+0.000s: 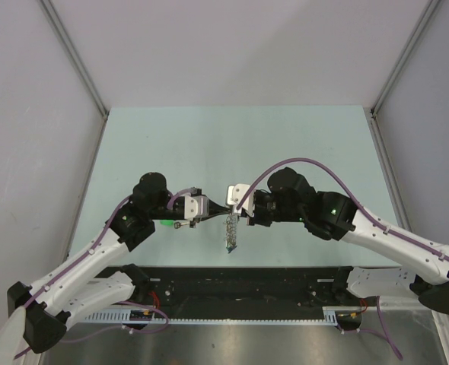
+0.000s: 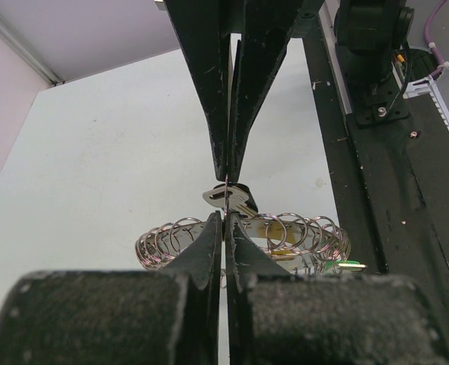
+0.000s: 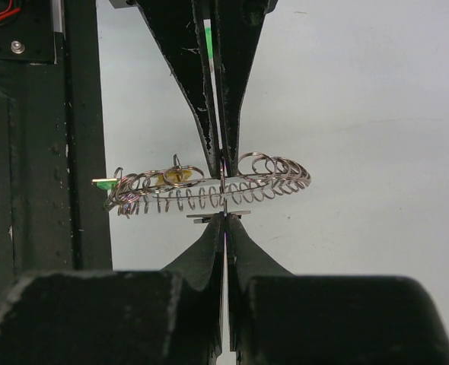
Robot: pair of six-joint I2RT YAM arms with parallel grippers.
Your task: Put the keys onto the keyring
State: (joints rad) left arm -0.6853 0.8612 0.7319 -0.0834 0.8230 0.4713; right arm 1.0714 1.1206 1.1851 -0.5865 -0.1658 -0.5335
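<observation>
My two grippers meet tip to tip above the middle of the table. The left gripper [image 1: 218, 212] [image 2: 224, 217] and the right gripper [image 1: 234, 207] [image 3: 224, 219] are both shut on one thin keyring [image 2: 226, 190] [image 3: 224, 186], seen edge-on between them. A flat silver key [image 2: 228, 198] [image 3: 218, 215] lies across the right gripper's tips. A loop of coiled wire hangs from there. It carries a yellow-headed key [image 2: 279, 242] [image 3: 175, 177] and a green-headed key [image 2: 346, 265] [image 3: 103, 182]. No blue or white key shows.
The pale green table [image 1: 232, 144] has grey walls on three sides. The black base rail [image 1: 240, 281] [image 2: 392, 152] with cables runs along the near edge, close under the hanging loop.
</observation>
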